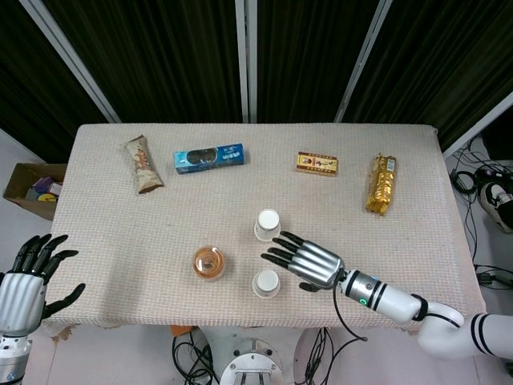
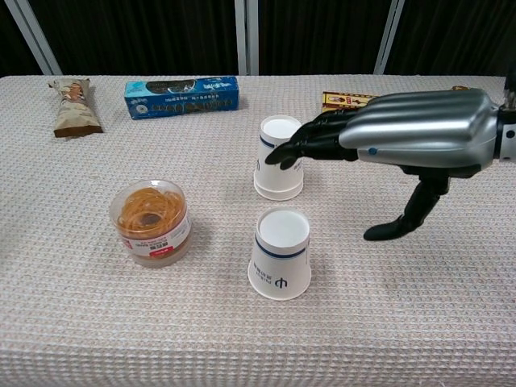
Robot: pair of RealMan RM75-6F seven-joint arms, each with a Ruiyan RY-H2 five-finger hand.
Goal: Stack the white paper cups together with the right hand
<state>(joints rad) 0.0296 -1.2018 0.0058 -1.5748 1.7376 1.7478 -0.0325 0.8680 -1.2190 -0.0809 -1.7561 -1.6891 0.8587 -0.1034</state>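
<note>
Two white paper cups nested into one upside-down stack stand mid-table. A single white cup, also rim down, stands nearer the front edge. My right hand hovers open to the right of both, fingers spread and pointing left between them, holding nothing. In the chest view its fingertips overlap the stack's right side. My left hand hangs open off the table's front left corner, seen only in the head view.
A clear tub of rubber bands sits left of the cups. Along the far side lie a brown snack bag, a blue box, a small red-yellow box and a gold packet.
</note>
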